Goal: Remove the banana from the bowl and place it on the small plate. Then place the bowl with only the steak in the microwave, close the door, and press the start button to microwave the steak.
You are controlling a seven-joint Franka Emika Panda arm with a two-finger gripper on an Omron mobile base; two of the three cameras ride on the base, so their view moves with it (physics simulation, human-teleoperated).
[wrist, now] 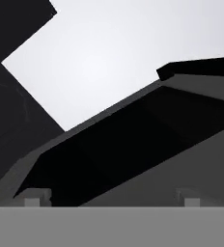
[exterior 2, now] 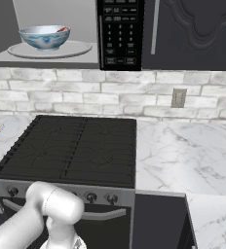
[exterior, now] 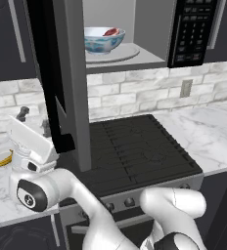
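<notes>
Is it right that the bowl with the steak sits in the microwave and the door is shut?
Not quite. The bowl with the steak does sit in the microwave, but the door stands wide open, not shut. The left base view shows it swung out in front of the cavity.
</notes>
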